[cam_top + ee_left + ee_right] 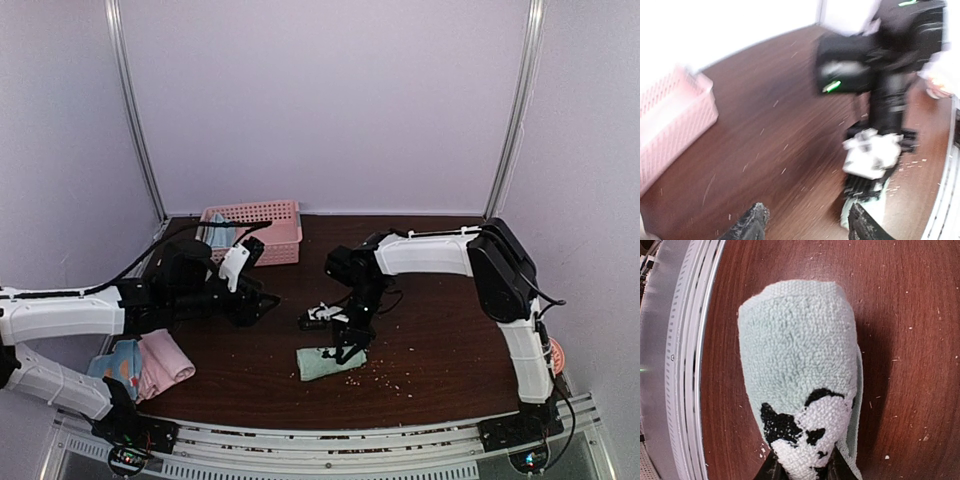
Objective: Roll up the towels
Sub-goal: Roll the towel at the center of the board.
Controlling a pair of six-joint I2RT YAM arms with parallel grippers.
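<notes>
A pale green towel, rolled up, lies on the dark wooden table near the front middle. In the right wrist view this towel shows a white and black panda patch, and my right gripper is shut on its near end. My left gripper hovers open over bare table with nothing between its fingers, and the green towel sits farther off, under my right gripper. In the top view the left gripper is left of the right gripper. A pink towel and a blue dotted towel lie at the front left.
A pink perforated basket stands at the back left of the table with a light blue cloth in it. The basket also shows at the left of the left wrist view. Small crumbs are scattered over the wood. A metal rail runs along the front edge.
</notes>
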